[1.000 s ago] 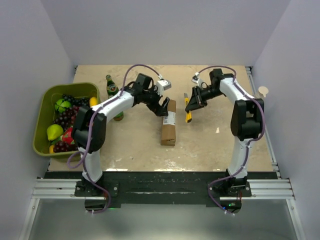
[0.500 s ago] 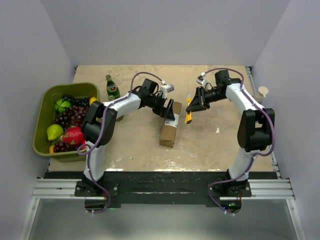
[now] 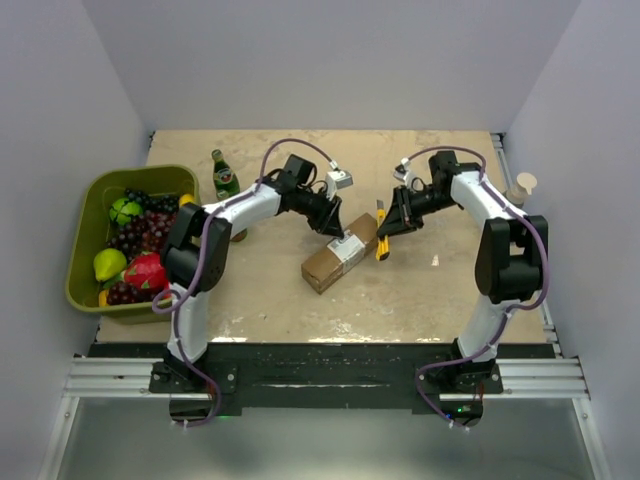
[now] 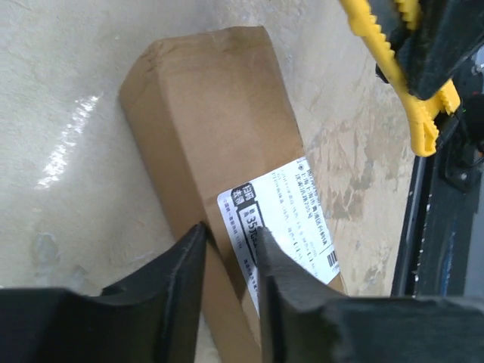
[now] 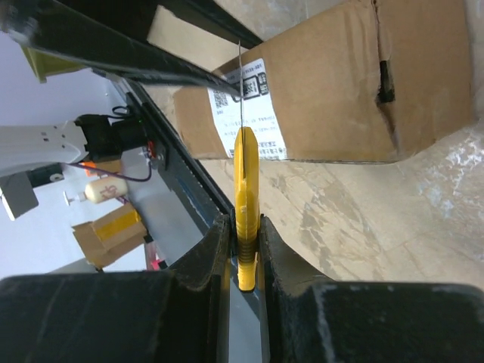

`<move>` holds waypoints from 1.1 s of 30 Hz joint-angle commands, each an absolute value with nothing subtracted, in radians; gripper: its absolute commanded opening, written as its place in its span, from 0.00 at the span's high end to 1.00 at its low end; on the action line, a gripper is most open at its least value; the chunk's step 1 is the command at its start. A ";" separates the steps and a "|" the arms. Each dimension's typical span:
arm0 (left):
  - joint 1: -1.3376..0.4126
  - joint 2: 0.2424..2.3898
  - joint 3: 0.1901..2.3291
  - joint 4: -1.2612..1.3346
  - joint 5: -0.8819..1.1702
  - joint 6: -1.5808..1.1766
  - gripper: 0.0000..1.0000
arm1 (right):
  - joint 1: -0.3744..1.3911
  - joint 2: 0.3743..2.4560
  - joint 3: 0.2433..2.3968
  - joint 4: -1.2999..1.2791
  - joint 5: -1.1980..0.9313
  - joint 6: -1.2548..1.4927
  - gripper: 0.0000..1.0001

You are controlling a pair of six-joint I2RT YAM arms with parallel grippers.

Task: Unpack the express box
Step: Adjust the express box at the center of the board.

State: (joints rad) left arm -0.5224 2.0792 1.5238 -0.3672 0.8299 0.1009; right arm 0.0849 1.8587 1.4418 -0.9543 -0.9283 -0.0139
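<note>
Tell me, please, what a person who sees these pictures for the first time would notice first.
The brown express box lies slanted in the middle of the table, and the left gripper is closing on its long edge at the white label. Beside it, the right gripper holds a yellow utility knife, blade out and aimed at the box. At the left stands a green bin full of fruit.

Soft, even light falls from overhead in the top view, bright on the pale tabletop [image 3: 420, 290] and white walls [image 3: 330, 60], with faint shadows under the arms. Past the tabletop's near edge the picture is dim and grey. In the left wrist view a white glare streak lies on the tabletop beside the express box [image 4: 219, 128], and the left tool [image 4: 227, 231] is dark and blurred. The right wrist view has a similar sheen — the right tool [image 5: 242, 221] is soft, the knife [image 5: 244, 162] crisp.
</note>
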 commanded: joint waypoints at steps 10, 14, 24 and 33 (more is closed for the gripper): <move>-0.505 1.921 1.408 -0.522 0.571 0.318 0.73 | 0.016 1.755 1.226 -0.942 -0.991 0.172 1.00; -0.505 1.887 1.477 -0.531 0.632 0.319 0.01 | -0.110 1.770 1.193 -0.945 -1.063 0.192 1.00; -0.583 1.867 1.543 -0.595 0.631 0.227 0.00 | -0.144 1.721 1.198 -1.089 -0.769 0.100 1.00; -0.607 1.838 1.304 -0.520 0.724 0.163 0.00 | 0.061 1.799 1.297 -0.720 -0.664 0.274 1.00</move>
